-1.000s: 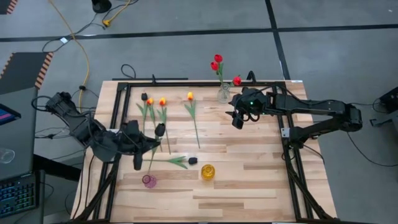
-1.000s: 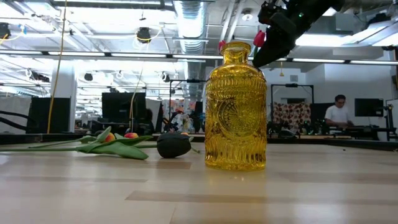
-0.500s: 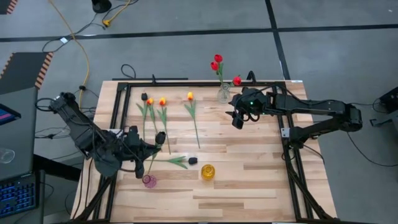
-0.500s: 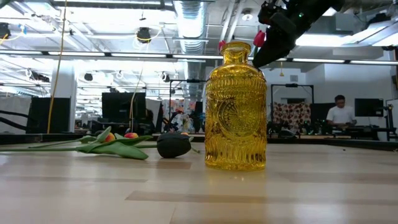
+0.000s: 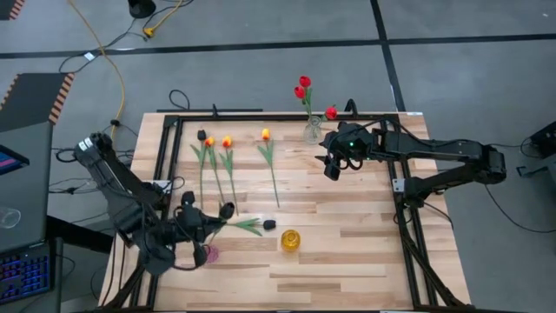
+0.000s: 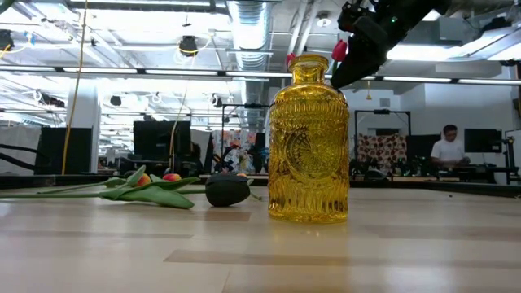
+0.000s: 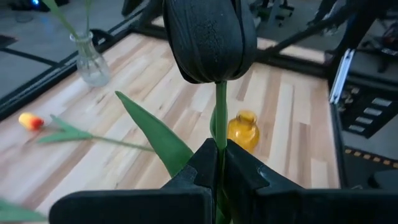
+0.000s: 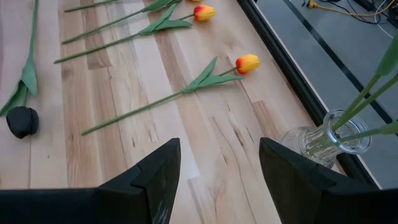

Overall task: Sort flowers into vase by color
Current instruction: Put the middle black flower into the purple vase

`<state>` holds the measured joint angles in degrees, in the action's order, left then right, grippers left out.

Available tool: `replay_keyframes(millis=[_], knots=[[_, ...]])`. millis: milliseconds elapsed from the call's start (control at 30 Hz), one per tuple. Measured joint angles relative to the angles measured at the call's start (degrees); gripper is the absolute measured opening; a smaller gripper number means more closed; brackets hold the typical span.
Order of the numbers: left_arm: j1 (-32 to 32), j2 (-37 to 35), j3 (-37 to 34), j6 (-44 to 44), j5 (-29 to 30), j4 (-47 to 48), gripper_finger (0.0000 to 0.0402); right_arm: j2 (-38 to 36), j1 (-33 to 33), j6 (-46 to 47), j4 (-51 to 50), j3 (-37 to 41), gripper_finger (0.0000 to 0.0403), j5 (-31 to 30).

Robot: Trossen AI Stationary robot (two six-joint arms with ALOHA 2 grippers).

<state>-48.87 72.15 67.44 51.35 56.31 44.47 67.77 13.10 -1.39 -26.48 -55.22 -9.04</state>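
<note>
My left gripper (image 5: 198, 228) is shut on a black tulip whose head (image 5: 228, 209) shows large in the left wrist view (image 7: 208, 37). It is near the table's near-left corner, beside the small pink vase (image 5: 208, 254). My right gripper (image 5: 334, 167) waits open over the far right of the table, next to the clear vase (image 5: 312, 132) of red tulips (image 5: 303, 85). A yellow vase (image 5: 289, 240) stands near the middle. Another black tulip (image 5: 268, 224) lies flat on the wood, as do three yellow-orange tulips (image 5: 227, 142) and one more black one (image 5: 201, 136). My left gripper pinches the black tulip's green stem (image 7: 221, 146) between its two fingers, a short way below the head. The tulip is lifted clear of the table, with the head and a long leaf (image 7: 155, 137) sticking out beyond the fingertips. The stem's lower end is hidden by the gripper.
A black metal frame (image 5: 408, 217) runs around the table's edges. Bare wood lies near the right and near edges (image 5: 347, 269). In the low view the yellow vase (image 6: 309, 138) stands in front and a person sits far off in the room (image 6: 448, 146).
My left gripper has carried the black tulip toward the table's near edge, closer to the pink vase, staying shut on the stem. The tulip's head has moved with it and now sits lower over the table. The right arm has kept still.
</note>
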Motion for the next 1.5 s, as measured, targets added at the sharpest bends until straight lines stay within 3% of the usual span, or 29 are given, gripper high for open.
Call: replay_keyframes(millis=[433, 1100, 1367, 1500], knots=[[-3.81, 6.77, 0.00, 5.29, -0.35, 1.75, 0.0004, 0.00, 0.00, -0.02, 0.00, 0.00, 0.0246, 0.00], [-3.19, 7.07, -0.02, 5.49, -2.05, 1.60, 0.0007, 0.00, 0.00, 0.00, 0.00, 0.00, 0.0246, 0.00], [-2.87, 7.07, -0.02, 5.49, -2.43, 1.60, 0.0062, 0.00, 0.00, 0.00, 0.02, 0.00, 0.0246, 0.00], [-2.87, 6.94, -0.02, 4.83, -7.27, 1.60, 0.0088, 0.00, 0.00, 0.00, 0.02, 0.00, 0.0246, 0.00]])
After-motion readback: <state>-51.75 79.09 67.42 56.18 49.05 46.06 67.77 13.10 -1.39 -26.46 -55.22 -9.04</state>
